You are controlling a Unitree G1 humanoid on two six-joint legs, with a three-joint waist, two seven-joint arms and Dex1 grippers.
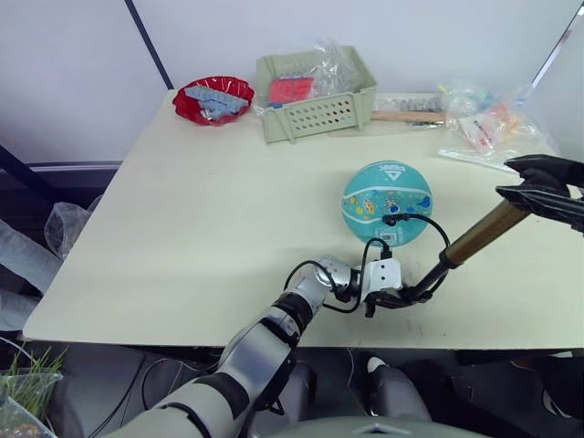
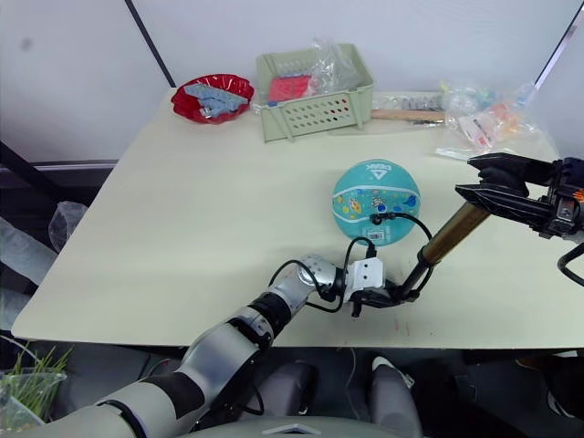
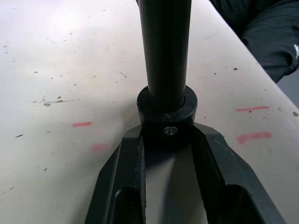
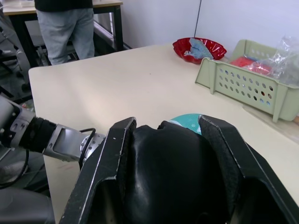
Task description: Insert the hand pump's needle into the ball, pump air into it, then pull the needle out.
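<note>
Nearest the camera, at the table's [image 1: 182,237] front edge: left gripper [image 2: 379,298], fingers [image 3: 126,168] clamped on the black lower end cap of the hand pump [image 2: 447,239] — cap wedged between both fingers in the left wrist view, resting just above the tabletop. From there, bronze-gold barrel slanting up and away toward the right gripper [image 2: 479,187], which grips the pump's black top handle between its two fingers [image 4: 105,182]. Thin black hose [image 2: 415,224] looping from the lower cap, just beyond the left gripper, up to the ball [image 2: 376,203]. Small black fitting of the needle [image 2: 377,219] pressed against the ball's near face; pin itself too small to make out. Teal ball sitting on the table just behind the left gripper, between the two grippers. Well beyond it — green basket [image 1: 315,114], red bowl [image 1: 213,99], plastic bags [image 1: 484,123] along the far edge.
</note>
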